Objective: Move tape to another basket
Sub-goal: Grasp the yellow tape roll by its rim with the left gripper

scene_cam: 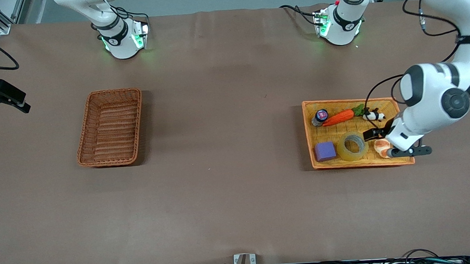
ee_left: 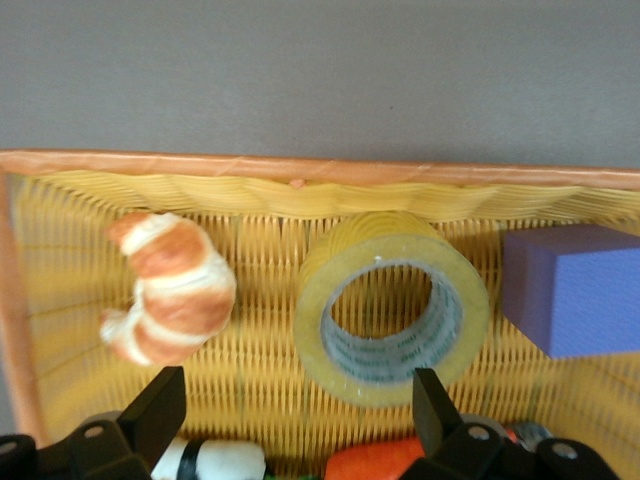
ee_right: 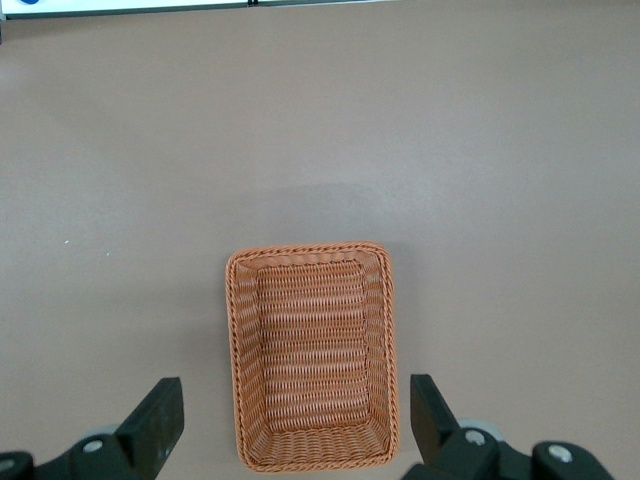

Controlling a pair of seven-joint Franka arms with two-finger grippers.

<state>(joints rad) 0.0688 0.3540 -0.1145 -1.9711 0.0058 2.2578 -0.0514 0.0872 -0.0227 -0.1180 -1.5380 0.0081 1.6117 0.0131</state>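
With both sets of jaws wide open, our left gripper over the orange basket and our right gripper waiting high, we judge the tape, flat between croissant and purple block, light, stiff, slick, best pinched across its wall.
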